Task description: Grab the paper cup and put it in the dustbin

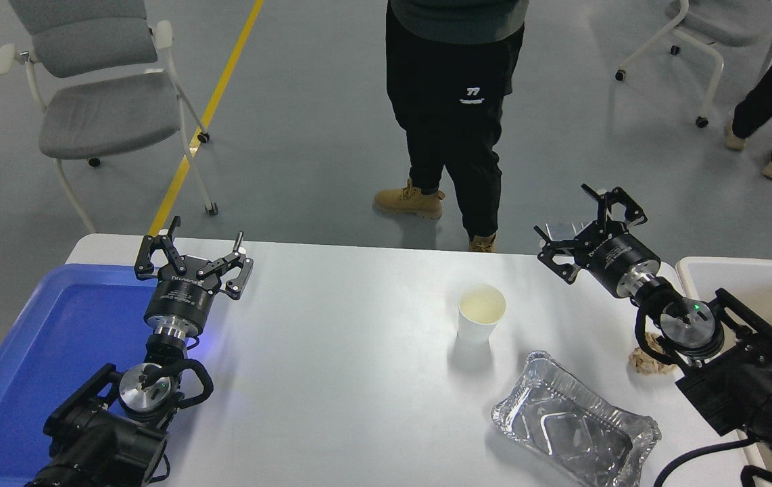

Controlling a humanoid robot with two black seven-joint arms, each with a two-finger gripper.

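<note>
White paper cup (481,311) is seen upright mid-table, untouched. The right gripper (591,229) is raised over the far edge, well apart from it, jaws spread wide and empty. The left gripper (193,260) is parked open beside the blue tray (34,352).

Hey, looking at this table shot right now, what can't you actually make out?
Head view, the only one:
- dustbin: cut off by the right edge and partly covered by the right arm; its inside is hardly visible.
- crumpled brown paper ball: half hidden under the right arm's wrist.
- blue tray: near corner covered by the left arm.
- person: cut off above the waist by the top edge.
</note>
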